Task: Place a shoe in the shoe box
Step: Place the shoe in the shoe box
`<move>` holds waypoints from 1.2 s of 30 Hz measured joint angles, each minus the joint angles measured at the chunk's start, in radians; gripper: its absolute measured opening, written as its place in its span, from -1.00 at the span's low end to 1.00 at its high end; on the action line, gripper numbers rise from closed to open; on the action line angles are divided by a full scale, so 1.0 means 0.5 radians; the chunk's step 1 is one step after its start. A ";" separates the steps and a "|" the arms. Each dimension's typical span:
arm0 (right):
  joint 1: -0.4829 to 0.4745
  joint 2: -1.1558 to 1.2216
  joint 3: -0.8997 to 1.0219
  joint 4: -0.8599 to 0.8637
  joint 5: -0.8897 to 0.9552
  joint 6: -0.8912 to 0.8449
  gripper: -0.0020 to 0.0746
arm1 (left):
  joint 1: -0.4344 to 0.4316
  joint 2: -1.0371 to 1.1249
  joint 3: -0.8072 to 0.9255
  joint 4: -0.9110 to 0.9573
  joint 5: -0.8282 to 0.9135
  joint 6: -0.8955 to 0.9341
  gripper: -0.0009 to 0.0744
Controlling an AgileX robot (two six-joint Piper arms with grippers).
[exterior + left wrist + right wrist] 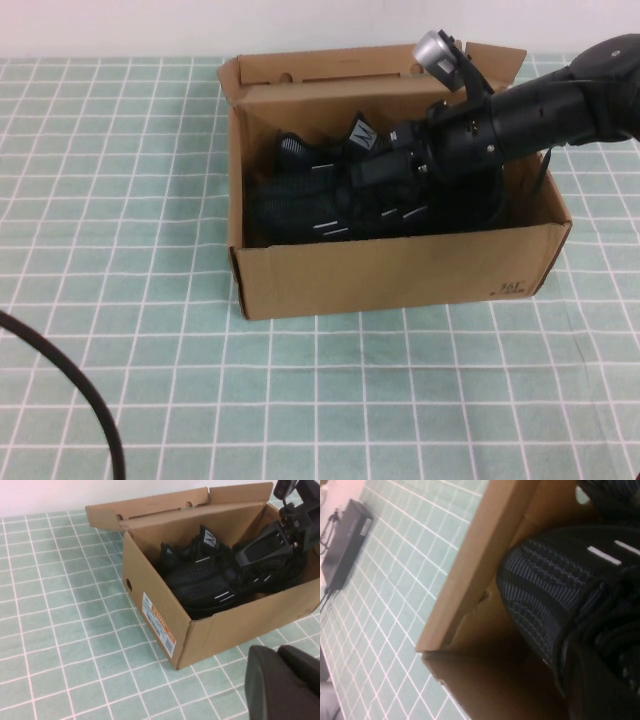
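The brown shoe box [400, 275] stands open in the middle of the table, its flap lid [300, 70] folded back. Black knit sneakers with white dash stripes fill it. One shoe [300, 200] lies toe toward the left wall, its white tongue label up. My right gripper [385, 170] reaches down into the box from the right and is shut on the shoe near its collar. The left wrist view shows the box [155, 595], the shoe [200, 577] and the right gripper [257, 552]. The right wrist view shows the shoe [545, 580] against the box wall [470, 565]. My left gripper [280, 680] is shut and empty, over the table in front of the box.
A black cable [90, 400] curves across the near left of the green checked cloth. A flat black device [345, 540] lies on the table away from the box. The box's end wall has a round hole [128, 584] and an orange label [157, 625].
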 joint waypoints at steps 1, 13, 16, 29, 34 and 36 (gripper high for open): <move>0.000 0.000 0.000 0.004 0.000 0.018 -0.96 | 0.000 0.000 0.000 0.004 0.000 0.000 -0.97; -0.001 0.009 -0.004 0.011 0.007 0.096 -0.16 | 0.000 0.000 0.000 0.008 -0.015 -0.001 -0.97; -0.024 -0.031 -0.008 0.007 0.004 0.065 0.09 | 0.000 0.000 0.000 0.011 -0.015 -0.001 -0.97; -0.379 -0.172 -0.008 -0.105 0.272 0.278 0.05 | 0.000 0.000 0.000 0.153 0.220 -0.021 -0.97; -0.375 -0.204 -0.008 -0.198 0.419 0.214 0.02 | 0.000 0.000 0.000 0.184 0.246 -0.021 -0.97; -0.375 -0.269 -0.008 -0.194 0.414 0.115 -0.02 | 0.000 0.000 0.000 0.184 0.246 -0.022 -0.97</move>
